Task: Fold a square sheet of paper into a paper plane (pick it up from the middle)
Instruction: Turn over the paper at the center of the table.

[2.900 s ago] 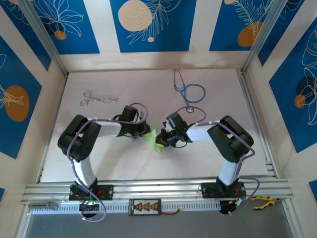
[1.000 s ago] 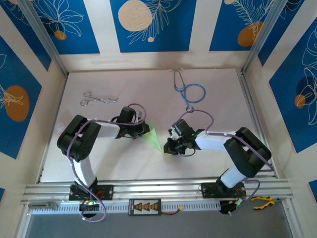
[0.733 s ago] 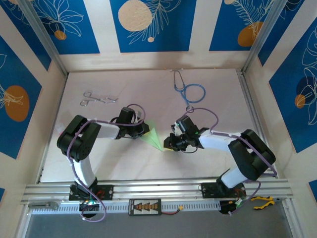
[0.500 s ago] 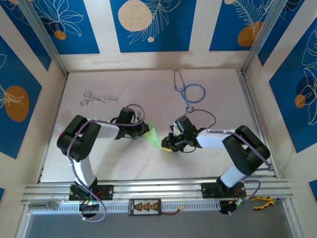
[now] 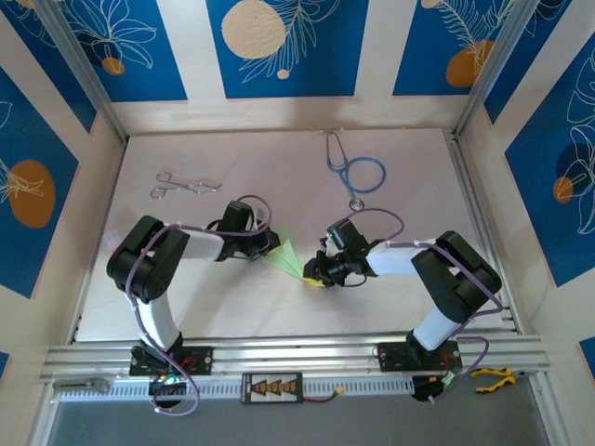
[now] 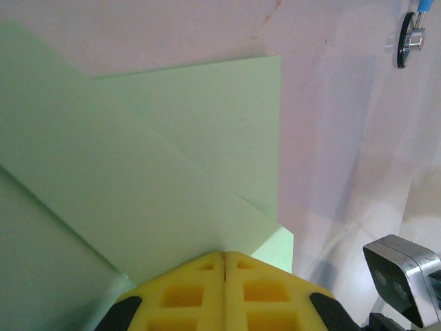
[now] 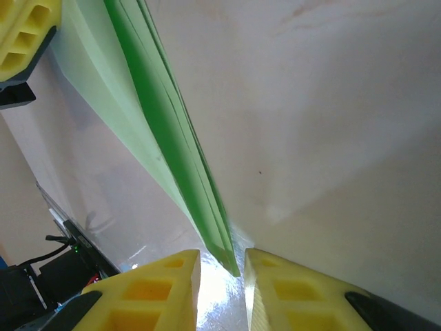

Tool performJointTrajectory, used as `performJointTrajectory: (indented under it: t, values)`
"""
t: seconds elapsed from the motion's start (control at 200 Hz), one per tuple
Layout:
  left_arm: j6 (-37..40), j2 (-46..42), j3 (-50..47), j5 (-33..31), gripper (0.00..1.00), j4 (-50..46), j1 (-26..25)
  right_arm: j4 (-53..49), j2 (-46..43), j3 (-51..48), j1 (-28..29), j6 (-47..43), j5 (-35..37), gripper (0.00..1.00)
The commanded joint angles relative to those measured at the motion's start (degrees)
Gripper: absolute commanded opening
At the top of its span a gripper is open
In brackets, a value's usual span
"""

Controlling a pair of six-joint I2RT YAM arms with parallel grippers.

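Note:
The paper plane (image 5: 288,255) is a pale green folded dart lying between the two arms, its tip pointing toward the right arm. My left gripper (image 5: 272,243) is shut on the plane's wide end; in the left wrist view the closed yellow fingertips (image 6: 225,258) pinch the layered paper (image 6: 172,158). My right gripper (image 5: 314,275) sits at the sharp tip. In the right wrist view its jaws (image 7: 222,265) stand slightly apart, with the plane's folded edge (image 7: 172,138) ending between them and a gap on the left side.
A blue stethoscope (image 5: 358,172) lies at the back right of the table, its chest piece (image 6: 411,41) just beyond the plane. Metal forceps (image 5: 186,185) lie at the back left. The left gripper's yellow finger (image 7: 24,31) shows past the plane.
The right gripper's jaws have parted, releasing the plane's tip, and the right arm's elbow has swung in slightly. The left arm and the plane have stayed put.

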Motion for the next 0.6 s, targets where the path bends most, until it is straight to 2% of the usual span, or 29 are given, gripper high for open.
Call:
performJointTrajectory:
  t: [0.0,0.595]
  values:
    - [-0.2,0.2,-1.9,-1.3,0.03,-3.7,0.8,2.9,1.3,0.0,0.4,1.3,-2.1,0.25]
    - [-0.8,-0.5,-1.9,-1.0,0.03,-3.1,0.8,13.7,4.3,0.3,-1.9,1.8,-5.1,0.24]
